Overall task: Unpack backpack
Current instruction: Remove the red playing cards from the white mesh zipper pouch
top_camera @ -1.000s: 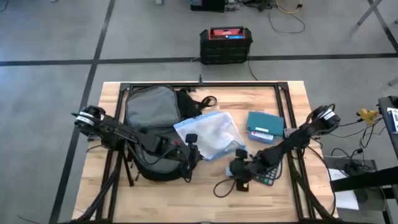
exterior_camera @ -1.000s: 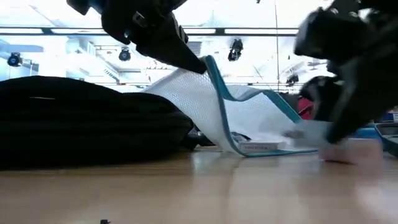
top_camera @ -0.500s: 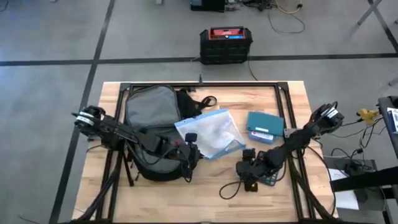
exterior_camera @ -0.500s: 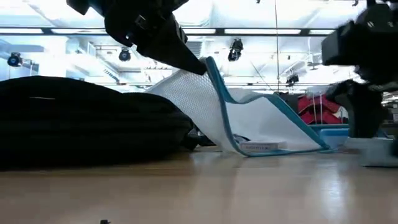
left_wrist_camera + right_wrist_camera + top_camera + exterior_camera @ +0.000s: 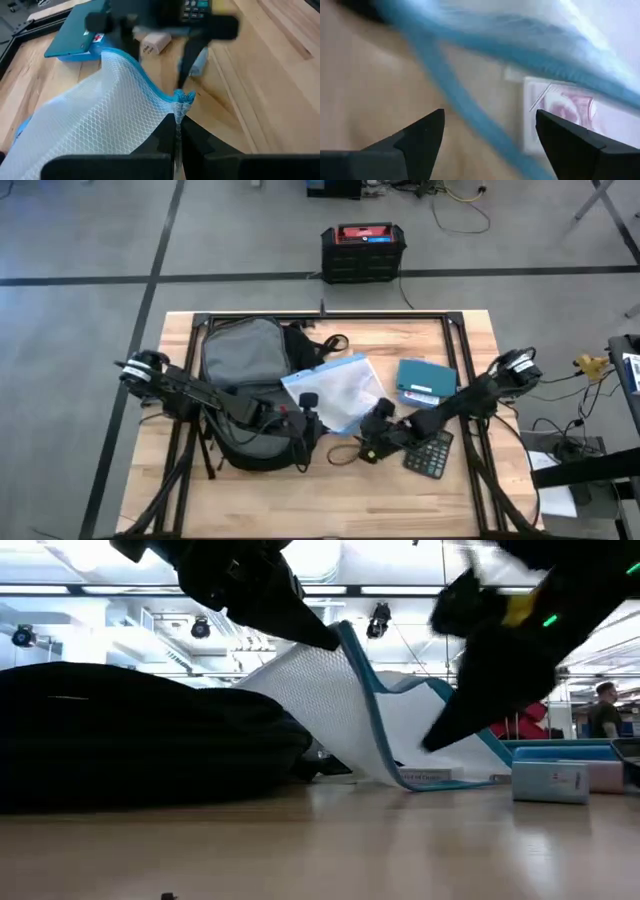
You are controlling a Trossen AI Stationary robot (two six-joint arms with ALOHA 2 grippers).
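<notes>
While lying on the left half of the table [image 5: 470,340], just beside the mesh pouch, rests flat with grey lining up: the backpack [image 5: 240,360], a low dark mound in the low view. Pinched shut on the blue-trimmed edge of the mesh pouch [image 5: 335,392], lifting that corner off the wood: the left hand [image 5: 308,402], fingers [image 5: 172,142] pressed together around the trim. Spread open right beside the pouch's near edge, gripping nothing: the right hand [image 5: 368,442], its two fingertips [image 5: 425,132] well apart over the blue border and a small white card under the mesh. Lying flat on the table's right part, near the pouch: a teal case [image 5: 426,383]. Nearer the front edge, just beside the right arm: a dark calculator [image 5: 430,454]. Over the wood close to the right hand: a loop of the arm's own black cable [image 5: 342,452]. Beyond the table, on the floor: a black box with a red top [image 5: 363,252].
</notes>
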